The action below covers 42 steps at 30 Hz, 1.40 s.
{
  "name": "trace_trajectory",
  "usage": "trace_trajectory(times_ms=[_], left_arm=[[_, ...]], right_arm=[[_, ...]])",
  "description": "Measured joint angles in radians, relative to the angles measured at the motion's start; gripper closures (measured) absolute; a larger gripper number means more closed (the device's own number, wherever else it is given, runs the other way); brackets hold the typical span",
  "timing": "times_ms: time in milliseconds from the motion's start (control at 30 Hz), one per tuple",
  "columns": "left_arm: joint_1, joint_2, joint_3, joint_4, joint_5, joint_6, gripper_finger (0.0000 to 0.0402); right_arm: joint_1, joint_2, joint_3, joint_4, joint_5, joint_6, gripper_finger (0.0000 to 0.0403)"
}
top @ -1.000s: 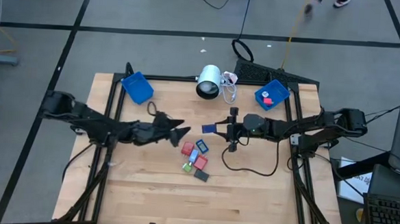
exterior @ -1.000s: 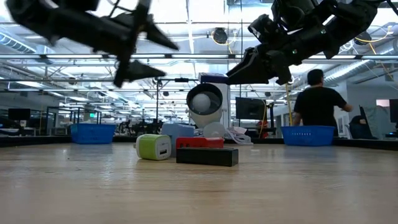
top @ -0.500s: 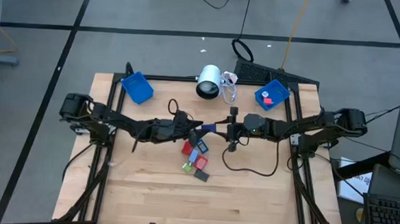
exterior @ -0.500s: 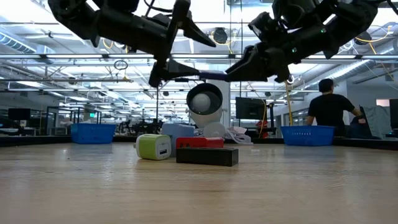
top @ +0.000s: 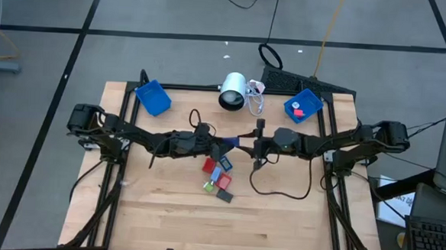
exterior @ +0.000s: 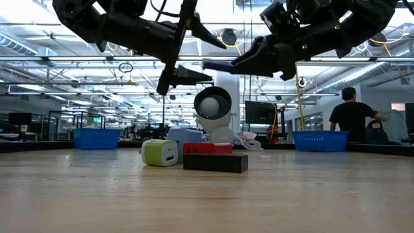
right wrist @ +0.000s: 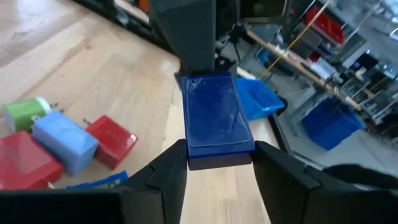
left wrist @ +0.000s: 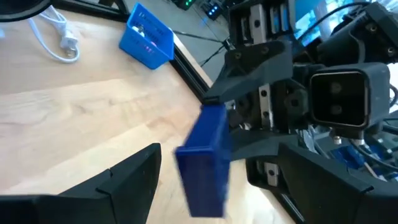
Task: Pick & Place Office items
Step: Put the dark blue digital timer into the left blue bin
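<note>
A flat blue block (right wrist: 214, 118) hangs above the middle of the table with my right gripper (right wrist: 217, 148) shut on it. It shows in the high view as the blue block (top: 232, 143) and in the low view as a thin level bar (exterior: 217, 65). My left gripper (left wrist: 217, 152) is open and faces it from the table's left. Its two fingers stand on either side of the block's free end (left wrist: 205, 162) without touching it. The other office items (top: 217, 174) lie flat on the table in a small cluster just nearer than both grippers. My right gripper pinches the blue block by its two side edges at the end nearest the wrist (right wrist: 211, 144), one finger on each side. The fingers come about level from the table's right. The block sticks out beyond them toward the left gripper, flat and clear of the table.
Two blue bins (top: 154, 98) (top: 303, 106) stand at the far corners, with a white lamp-like cylinder (top: 232, 91) and its cable between them. A black cable (top: 281, 188) loops on the table under my right arm. A person (exterior: 352, 120) stands in the room beyond.
My left gripper has gone toward the table's right, rolling as it went, until its open fingers straddle the blue block's free end. My right gripper has stayed in place but tipped a little, so the block's free end stands higher than before.
</note>
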Motion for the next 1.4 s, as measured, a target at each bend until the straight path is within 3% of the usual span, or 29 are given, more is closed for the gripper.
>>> trace_trajectory(times_ms=[267,667,900,1167,1400], left_arm=[[0.000,0.000,0.000,0.004,0.001,-0.022,0.0097],[0.006,-0.001,0.000,0.017,0.052,-0.043,0.0265],[0.013,-0.001,-0.001,0.016,0.072,-0.045,0.0334],[0.019,-0.020,-0.001,0.027,0.073,0.094,0.0339],[0.015,-0.143,-0.001,-0.010,0.067,0.295,0.0343]], right_arm=[[0.000,0.000,0.000,-0.001,-0.003,0.001,0.0243],[0.001,0.000,0.000,-0.024,0.018,0.003,0.0243],[0.000,0.000,0.000,-0.024,0.022,0.003,0.0246],[-0.001,-0.008,0.000,-0.044,0.024,0.157,0.0189],[-0.001,-0.121,0.000,-0.194,0.019,0.218,0.0157]])
